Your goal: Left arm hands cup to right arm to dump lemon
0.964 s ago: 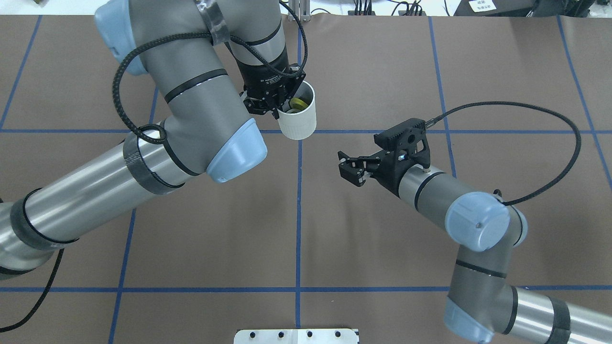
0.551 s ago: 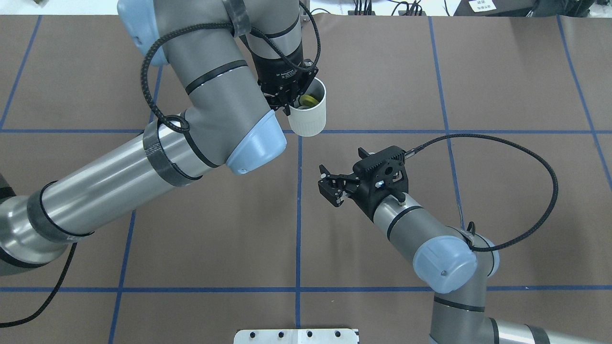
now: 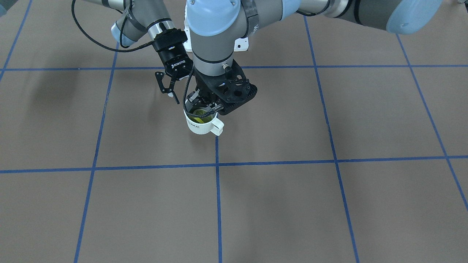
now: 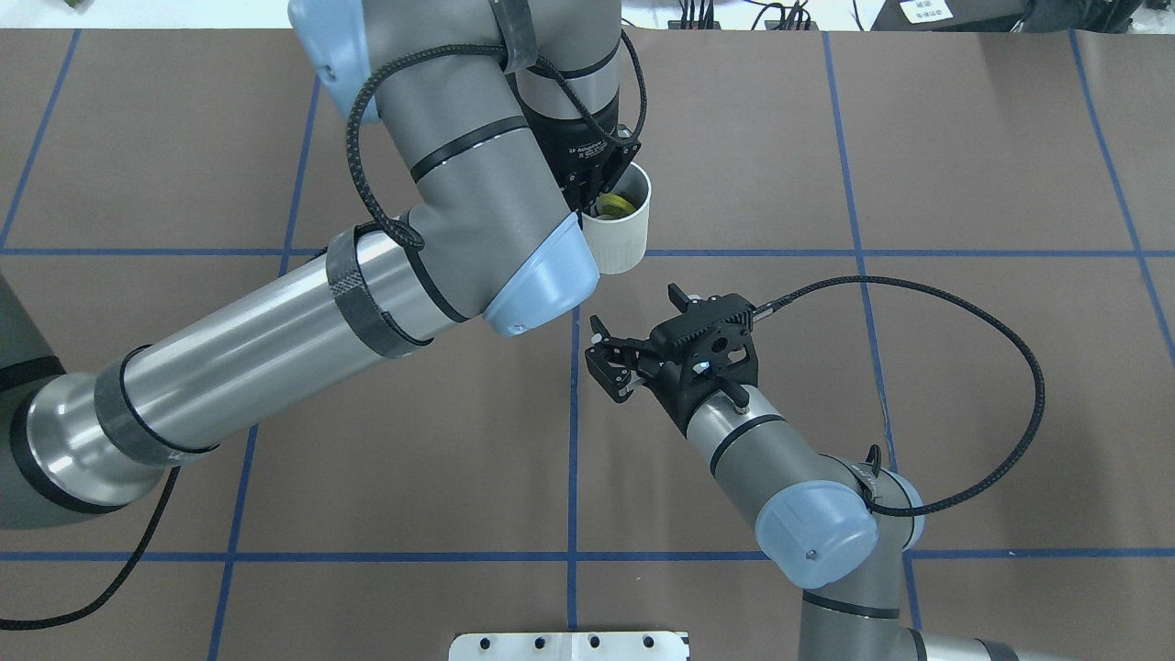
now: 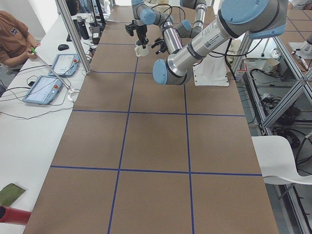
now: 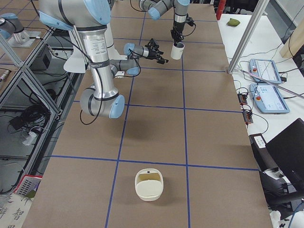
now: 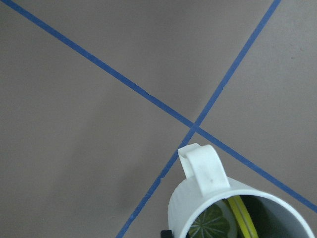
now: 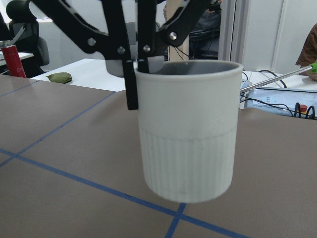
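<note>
Left pincer (image 8: 136, 69) pinches cup (image 8: 185, 134) by its rim, upright off the tabletop (image 4: 918, 367) so lemon (image 4: 617, 198) sits inside; I judge the bare wall offered to spread right pincer (image 4: 601, 360), at the cup's 6 o'clock overhead.

We log a brown table (image 4: 964, 138) gridded with blue tape lines (image 4: 573, 459). A white basket-like container (image 6: 149, 184) stands on it, near end in the right side view. On the white side bench we note two teach pendants (image 6: 269, 98), a green cloth (image 5: 9, 193) and a seated person (image 5: 12, 36) in a brown shirt. A white chair (image 5: 282, 158) is across the table.
</note>
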Tool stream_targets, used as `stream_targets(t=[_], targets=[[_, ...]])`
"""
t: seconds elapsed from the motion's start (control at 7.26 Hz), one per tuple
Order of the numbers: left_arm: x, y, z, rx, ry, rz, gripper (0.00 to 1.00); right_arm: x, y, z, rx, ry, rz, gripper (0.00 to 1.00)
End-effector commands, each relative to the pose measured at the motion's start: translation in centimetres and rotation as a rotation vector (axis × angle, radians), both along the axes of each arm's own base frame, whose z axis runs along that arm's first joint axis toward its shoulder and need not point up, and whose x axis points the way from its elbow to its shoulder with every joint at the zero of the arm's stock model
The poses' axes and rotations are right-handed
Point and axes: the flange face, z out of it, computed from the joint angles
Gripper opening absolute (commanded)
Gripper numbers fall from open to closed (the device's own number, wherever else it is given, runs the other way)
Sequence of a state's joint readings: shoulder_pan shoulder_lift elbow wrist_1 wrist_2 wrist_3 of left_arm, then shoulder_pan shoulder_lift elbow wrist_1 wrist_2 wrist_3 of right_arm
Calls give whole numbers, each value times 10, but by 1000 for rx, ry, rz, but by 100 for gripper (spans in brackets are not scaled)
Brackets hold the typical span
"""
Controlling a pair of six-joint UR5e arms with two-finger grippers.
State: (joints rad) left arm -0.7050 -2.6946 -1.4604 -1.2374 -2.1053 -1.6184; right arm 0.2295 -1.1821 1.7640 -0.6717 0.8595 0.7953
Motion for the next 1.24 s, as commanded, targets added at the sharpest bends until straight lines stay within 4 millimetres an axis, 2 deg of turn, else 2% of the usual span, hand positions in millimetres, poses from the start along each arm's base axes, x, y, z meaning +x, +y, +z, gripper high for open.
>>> stream_targets(t=[0.0,0.41,1.1], targets=[[8,9,-2,2,0,16,0,4,-4,-6,7,-12,67,99],[13,16,-4,0,3,30,0,-1,-8,6,4,9,105,99],[21,27,-7,-3,5,49,0,-1,-7,4,4,-4,116,99]])
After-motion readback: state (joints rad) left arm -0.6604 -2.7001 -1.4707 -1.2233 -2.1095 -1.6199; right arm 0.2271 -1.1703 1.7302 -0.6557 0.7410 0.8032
